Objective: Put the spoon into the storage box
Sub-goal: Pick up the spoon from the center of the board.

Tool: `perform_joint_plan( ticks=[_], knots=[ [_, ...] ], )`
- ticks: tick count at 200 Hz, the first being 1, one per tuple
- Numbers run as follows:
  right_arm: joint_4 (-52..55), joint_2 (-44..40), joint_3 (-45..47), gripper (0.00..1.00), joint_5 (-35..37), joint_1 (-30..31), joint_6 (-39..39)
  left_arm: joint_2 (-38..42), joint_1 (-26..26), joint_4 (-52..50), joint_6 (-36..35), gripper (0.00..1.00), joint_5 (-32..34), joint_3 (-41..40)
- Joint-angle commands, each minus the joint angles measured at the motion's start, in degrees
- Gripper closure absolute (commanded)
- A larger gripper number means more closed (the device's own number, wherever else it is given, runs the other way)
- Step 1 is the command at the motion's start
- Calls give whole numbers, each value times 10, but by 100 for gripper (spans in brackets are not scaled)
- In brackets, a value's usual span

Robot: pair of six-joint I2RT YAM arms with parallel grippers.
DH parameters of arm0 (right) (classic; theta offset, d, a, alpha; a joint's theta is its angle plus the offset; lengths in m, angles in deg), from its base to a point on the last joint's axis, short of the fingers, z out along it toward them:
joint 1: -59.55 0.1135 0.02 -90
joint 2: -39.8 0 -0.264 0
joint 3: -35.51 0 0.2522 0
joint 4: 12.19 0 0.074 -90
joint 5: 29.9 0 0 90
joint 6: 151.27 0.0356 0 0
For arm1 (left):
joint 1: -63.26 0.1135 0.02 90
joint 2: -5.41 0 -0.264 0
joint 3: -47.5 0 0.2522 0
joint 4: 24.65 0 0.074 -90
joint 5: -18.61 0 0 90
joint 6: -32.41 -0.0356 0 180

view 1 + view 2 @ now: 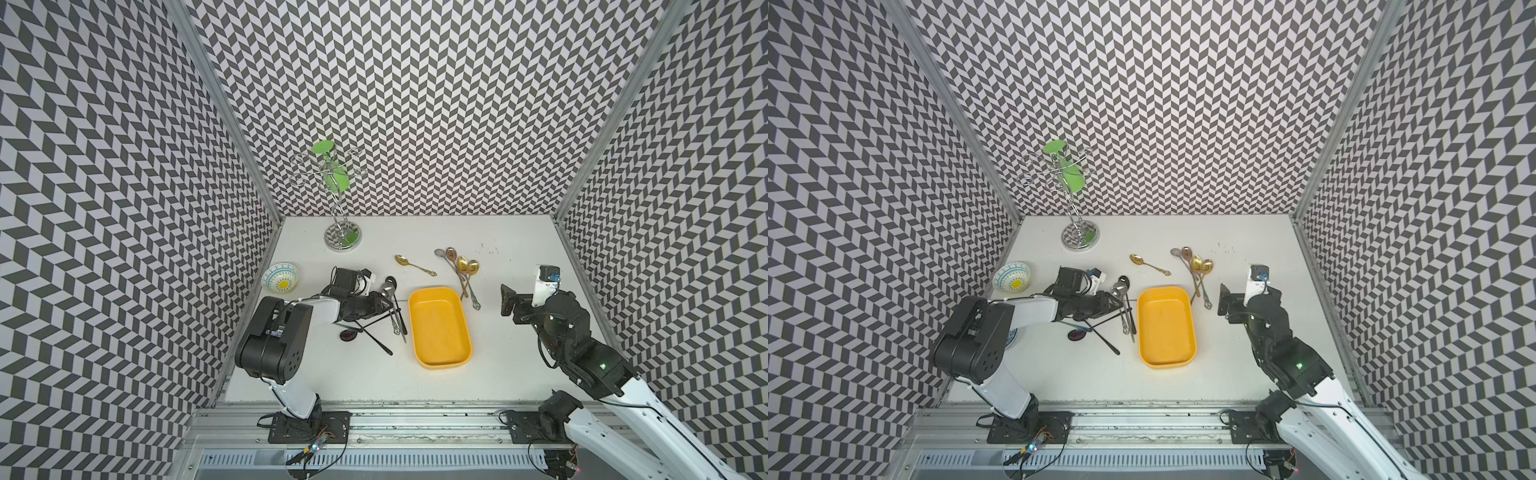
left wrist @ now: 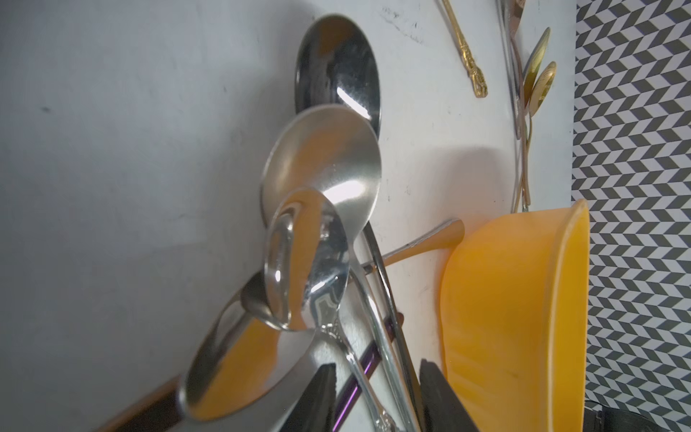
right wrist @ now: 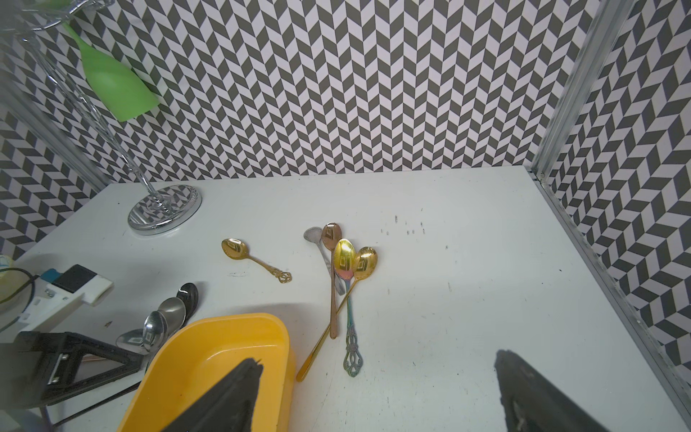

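White tabletop (image 1: 519, 365) inside chevron-patterned walls (image 1: 415, 104). The left arm (image 1: 274, 332) reaches low and bent, with the left gripper (image 1: 387, 305) over a heap of silver spoons (image 1: 390, 291) just beside the empty yellow storage box (image 1: 440, 328). Its fingers (image 2: 318, 396) stand apart around the spoon handles. On the box's other side the right gripper (image 1: 508, 300) hovers, jaws spread wide.

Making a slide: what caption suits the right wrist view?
Open right gripper faces the yellow box and clustered spoons on the table.

Mirror-glossy metal spoons (image 2: 321, 168), smooth matt yellow plastic storage box (image 1: 439, 328), matt white table (image 1: 519, 365).
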Motion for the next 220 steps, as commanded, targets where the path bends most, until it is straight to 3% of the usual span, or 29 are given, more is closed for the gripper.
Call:
perform_joint_plan(
  ticks=[1,44,101,143,220],
  knots=[
    [-30,-8,2,1,9,-1,-1,-15,-9,-11,10,63,10,19],
    [-29,-7,2,1,11,-1,0,-34,-11,-27,17,73,34,31],
    [-30,-7,3,1,11,-1,0,-53,-14,-64,14,74,87,55],
    [-29,-6,2,1,12,-1,1,-65,-48,-159,-37,74,219,110],
    [-28,-6,2,1,12,-1,1,-113,-82,-192,-45,75,198,163]
  ],
)
